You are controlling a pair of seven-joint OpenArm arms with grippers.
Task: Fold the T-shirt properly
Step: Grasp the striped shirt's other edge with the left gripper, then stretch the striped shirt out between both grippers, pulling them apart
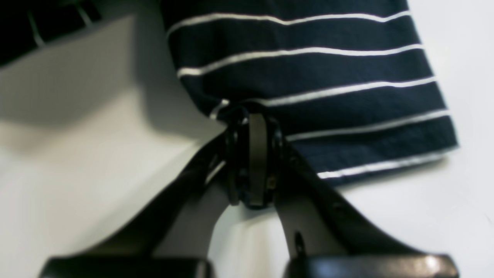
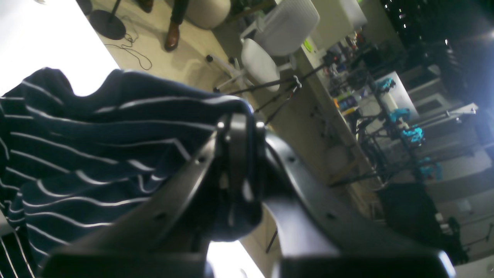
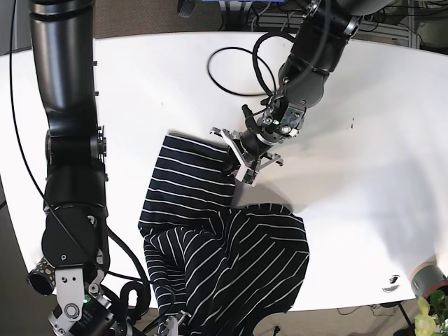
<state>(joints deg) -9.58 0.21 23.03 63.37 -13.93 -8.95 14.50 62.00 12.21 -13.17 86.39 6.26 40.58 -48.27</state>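
Note:
The navy T-shirt (image 3: 210, 245) with thin white stripes lies crumpled on the white table (image 3: 364, 175). My left gripper (image 3: 234, 159) is at the shirt's upper right corner. In the left wrist view the left gripper (image 1: 252, 116) is shut on the edge of a folded striped part of the shirt (image 1: 308, 69), just above the table. My right gripper (image 2: 239, 123) is shut on a bunched hem of the shirt (image 2: 96, 154) and holds it lifted. In the base view it sits at the shirt's lower edge (image 3: 171, 323), mostly hidden.
A black cable (image 3: 238, 70) loops in the air beside the left arm. A potted plant (image 3: 428, 315) stands at the table's front right corner. The right wrist view shows a white chair (image 2: 270, 46) and tripods beyond the table.

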